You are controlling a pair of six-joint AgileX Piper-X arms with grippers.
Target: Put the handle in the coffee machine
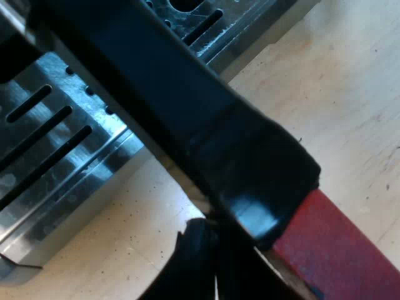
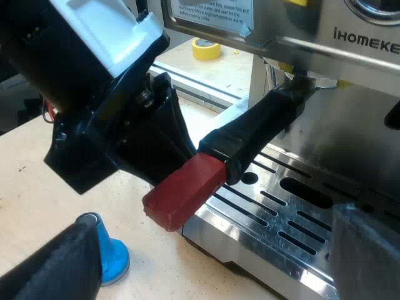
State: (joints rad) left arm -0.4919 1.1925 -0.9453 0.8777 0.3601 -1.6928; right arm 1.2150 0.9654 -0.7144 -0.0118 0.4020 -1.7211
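Brand name: "iHOMEKE", with the end cut off, on the espresso machine [image 2: 350, 37] front.
Sticker [image 2: 209, 12]: print too small to read.

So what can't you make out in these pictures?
Right wrist view, where handle meets espresso machine: shadowed, locking unclear.
Right wrist view, sticker print: too small.
Right wrist view, blue tamper: partly behind a jaw of the right gripper.
Left wrist view, drip tray: partly behind the handle.

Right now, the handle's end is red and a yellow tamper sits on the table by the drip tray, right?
No: the tamper is blue, not yellow, per the right wrist view. The handle does end in red; the tamper sits by the drip tray.
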